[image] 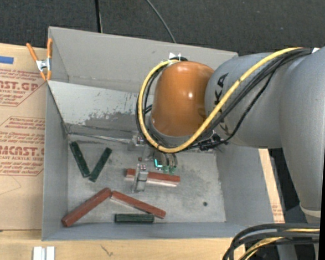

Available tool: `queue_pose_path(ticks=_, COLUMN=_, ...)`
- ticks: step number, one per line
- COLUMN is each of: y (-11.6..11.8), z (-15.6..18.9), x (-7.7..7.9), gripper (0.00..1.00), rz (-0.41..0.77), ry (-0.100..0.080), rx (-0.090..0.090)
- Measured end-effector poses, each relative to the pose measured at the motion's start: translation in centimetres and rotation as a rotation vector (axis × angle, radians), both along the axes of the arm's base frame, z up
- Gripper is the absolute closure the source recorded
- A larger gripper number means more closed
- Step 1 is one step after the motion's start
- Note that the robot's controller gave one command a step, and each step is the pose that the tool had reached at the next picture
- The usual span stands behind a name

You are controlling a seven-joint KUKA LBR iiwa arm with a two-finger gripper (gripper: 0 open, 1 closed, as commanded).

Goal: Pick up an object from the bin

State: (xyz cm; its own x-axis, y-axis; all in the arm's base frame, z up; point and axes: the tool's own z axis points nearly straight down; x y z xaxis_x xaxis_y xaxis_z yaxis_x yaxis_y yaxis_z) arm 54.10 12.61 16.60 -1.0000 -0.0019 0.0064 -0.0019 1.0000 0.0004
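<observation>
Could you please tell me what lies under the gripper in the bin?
A reddish-brown stick lies flat on the bin floor beneath the gripper, its ends showing on either side. The stretch of it directly below the gripper is covered.

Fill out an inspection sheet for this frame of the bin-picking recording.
Surface: grey metal bin, floor scuffed and speckled.
Job's things: red-brown stick lying flat mid-bin, directly under the gripper.
Clutter: two dark green sticks in a V at left; two more red-brown sticks meeting at an angle near the front wall; one dark green stick beside them.
Grippers: gripper down at the mid-bin stick's left part; a hold cannot be confirmed.
Cables: yellow cable looped around the orange wrist cover.
Surroundings: wooden tabletop in front of the bin.
</observation>
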Motion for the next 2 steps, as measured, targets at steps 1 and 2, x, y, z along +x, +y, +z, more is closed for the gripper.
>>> queue_pose_path(ticks=1, y=0.0, z=0.4, x=0.2, gripper=0.0, rz=-0.001, ry=-0.007, rx=0.001)
queue_pose_path(ticks=2, y=-1.0, z=-1.2, x=0.5, gripper=0.0, rz=0.135, ry=-0.014, rx=0.003)
